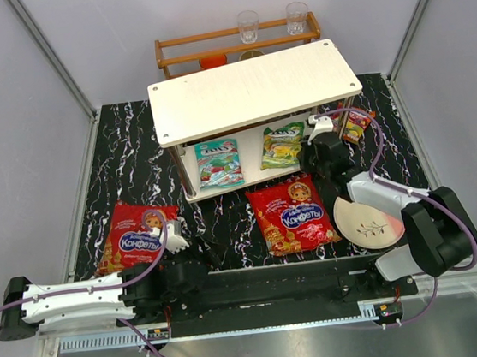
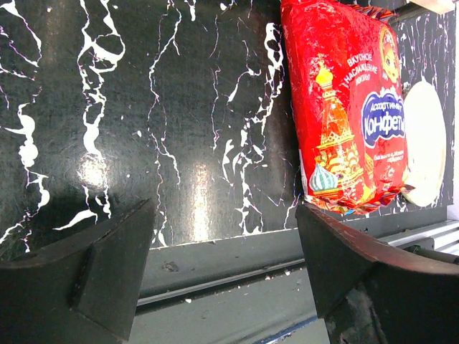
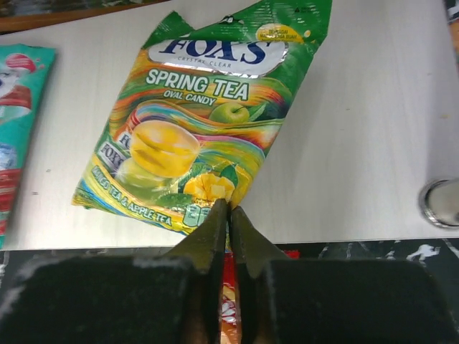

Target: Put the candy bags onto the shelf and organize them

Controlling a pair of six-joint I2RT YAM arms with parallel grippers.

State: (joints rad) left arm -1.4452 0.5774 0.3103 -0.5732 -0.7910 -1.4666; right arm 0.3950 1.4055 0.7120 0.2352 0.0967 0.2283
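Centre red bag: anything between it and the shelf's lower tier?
Yes: the right pincer, shut, hangs at the lower front edge of the shelf by the green-yellow bag, just beyond the centre red bag. The teal bag takes the tier's left part.

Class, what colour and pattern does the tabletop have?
The tabletop is black with white marble-like veins; the left wrist view shows it best.
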